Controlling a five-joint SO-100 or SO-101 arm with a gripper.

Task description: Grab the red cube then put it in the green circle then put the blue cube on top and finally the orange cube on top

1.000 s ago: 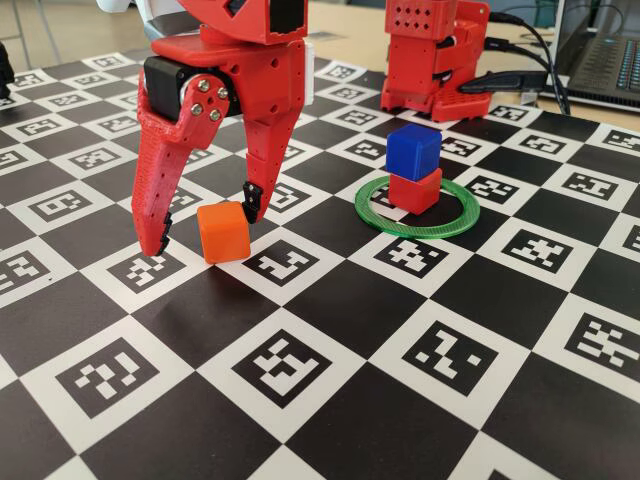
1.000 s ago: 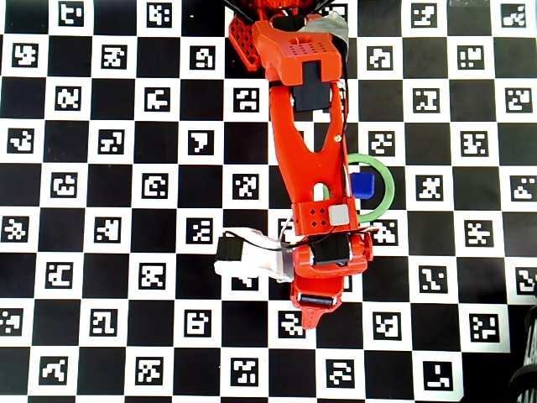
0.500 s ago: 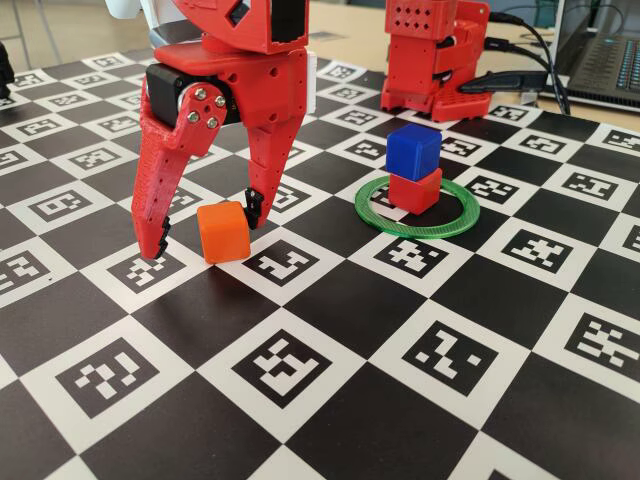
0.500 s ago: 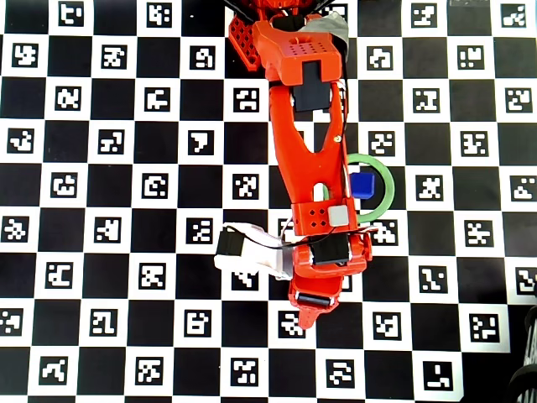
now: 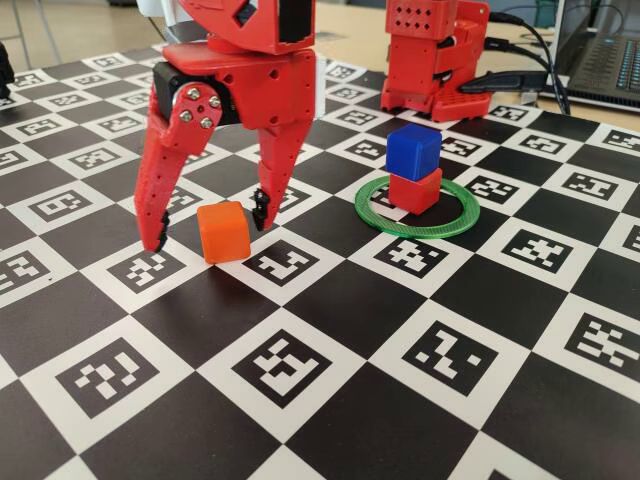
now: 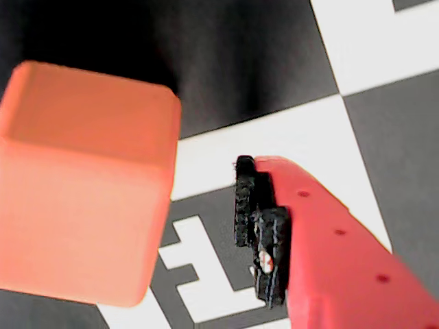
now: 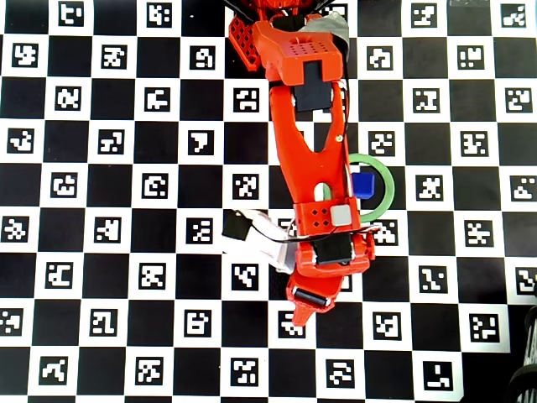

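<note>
Fingers [image 5: 207, 234] spread, straddling orange cube [image 5: 223, 231]; arm hides cube overhead.

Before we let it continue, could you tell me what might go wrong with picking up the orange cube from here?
1. The orange cube sits skewed between the open gripper fingers, nearer one tip; closing may twist or push it instead of gripping squarely.
2. The blue cube sits slightly rotated on the red cube in the green circle; an off-centre placement could topple that stack.
</note>
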